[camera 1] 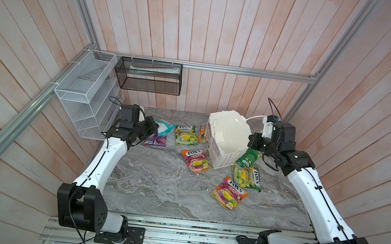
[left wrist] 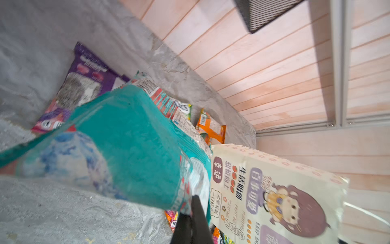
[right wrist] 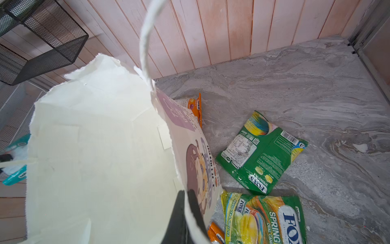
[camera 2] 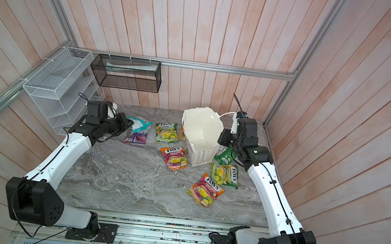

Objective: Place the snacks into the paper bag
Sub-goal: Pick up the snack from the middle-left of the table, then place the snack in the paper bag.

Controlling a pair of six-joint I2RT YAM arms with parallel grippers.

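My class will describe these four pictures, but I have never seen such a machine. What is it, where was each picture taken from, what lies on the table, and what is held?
It is a robot with two white arms, each ending in a two-fingered pincer. Two pictures look down from overhead, side by side; the other two come from cameras on the wrists. On the grey table stands a white paper bag, with flat candy pouches lying around it, for example a purple pouch and a green pouch. The left pincer is shut on a teal pouch. The right pincer is shut on the bag's rim. Nothing shows inside the bag.
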